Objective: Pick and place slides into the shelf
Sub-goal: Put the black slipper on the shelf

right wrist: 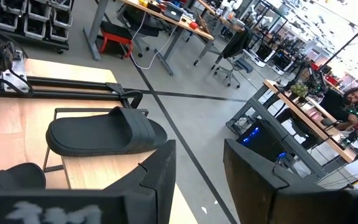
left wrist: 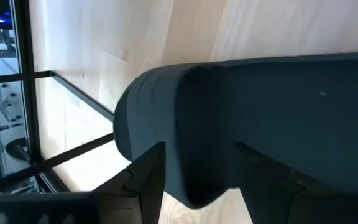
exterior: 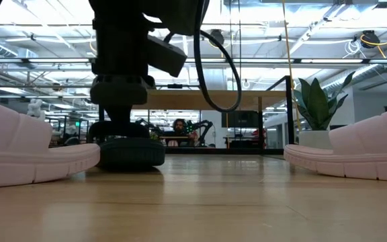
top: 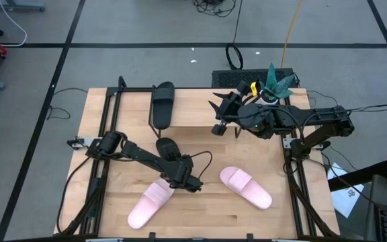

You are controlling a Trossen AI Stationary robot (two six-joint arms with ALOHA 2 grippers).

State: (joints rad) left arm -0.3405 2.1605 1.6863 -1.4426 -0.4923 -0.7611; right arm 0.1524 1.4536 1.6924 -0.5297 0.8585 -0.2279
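- Above the black slide [top: 167, 148] at the table's middle, the left gripper [top: 183, 176] has its fingers open, not yet gripping it.
- Foam-like and light by the look; its thick rim should take a firm pinch.
- Right gripper [top: 219, 115] hovers over the shelf [top: 200, 115], parted and empty.
- Count: two black slides, one on the shelf [top: 162, 102]; two pink ones [top: 150, 202] [top: 246, 187] near the front edge.

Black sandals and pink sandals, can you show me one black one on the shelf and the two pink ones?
black sandal on the shelf [top: 162, 101], high view, on its strap.
left pink sandal [top: 150, 203], high view, on its sole.
right pink sandal [top: 246, 187], high view, on its strap.
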